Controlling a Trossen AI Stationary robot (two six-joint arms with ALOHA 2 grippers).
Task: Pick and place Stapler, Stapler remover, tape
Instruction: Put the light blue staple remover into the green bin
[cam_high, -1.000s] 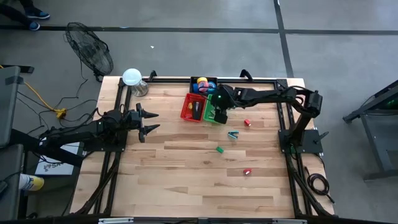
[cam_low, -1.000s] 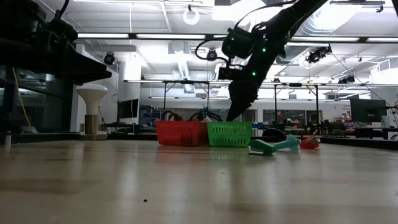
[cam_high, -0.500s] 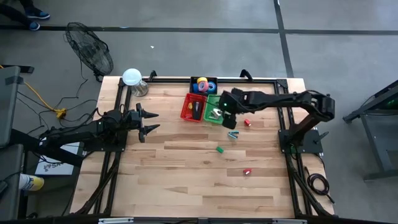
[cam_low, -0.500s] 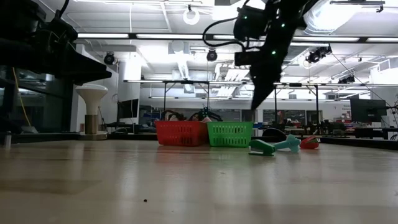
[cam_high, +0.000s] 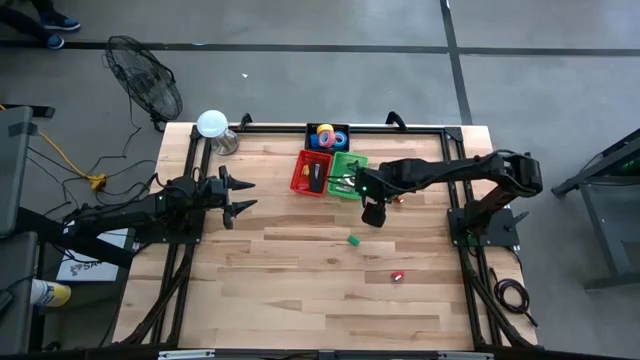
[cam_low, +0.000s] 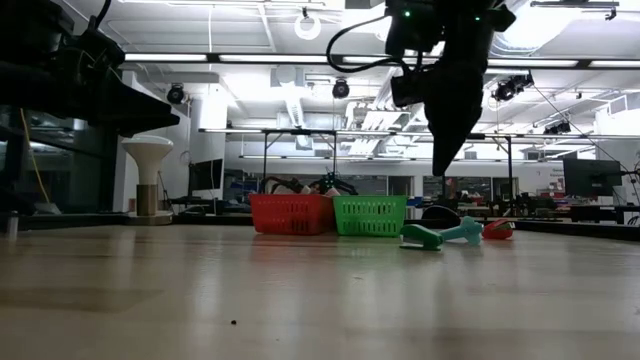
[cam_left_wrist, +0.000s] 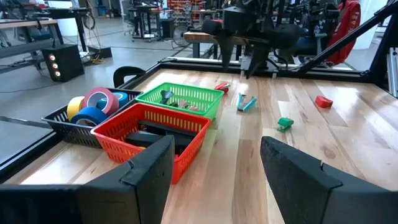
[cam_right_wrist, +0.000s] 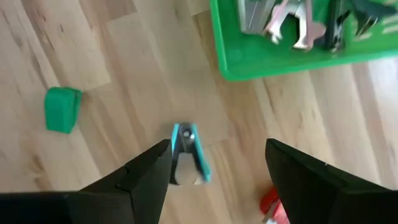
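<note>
**Right gripper over the teal staple remover, nothing held**

Right gripper (cam_right_wrist: 214, 168) hanging above the table (cam_high: 300, 280), fingers spread wide and empty, with the teal staple remover (cam_right_wrist: 188, 152) lying on the wood straight below the gap. From above, that remover hidden under the right arm's wrist. Low down, its teal claw (cam_low: 440, 235) visible past the green basket (cam_low: 370, 215), gripper tip well clear above it.

Left gripper (cam_high: 238, 195) parked at the table's left edge, fingers apart, holding nothing.

Stapler (cam_left_wrist: 163, 132) lying in the red basket (cam_high: 311, 172), only partly seen through the mesh and rim; a dark shape, outline hard to make out. Tape (cam_left_wrist: 99, 102) stacked in the black tray (cam_high: 327, 135) behind the baskets: pink, yellow and blue rolls showing, others overlapped. Grey metal removers (cam_right_wrist: 286, 22) in the green basket, cut off at the frame edge.

Small green piece (cam_high: 353, 240) and red pieces (cam_high: 397, 275) loose on the wood; what they are, too small to tell.
</note>
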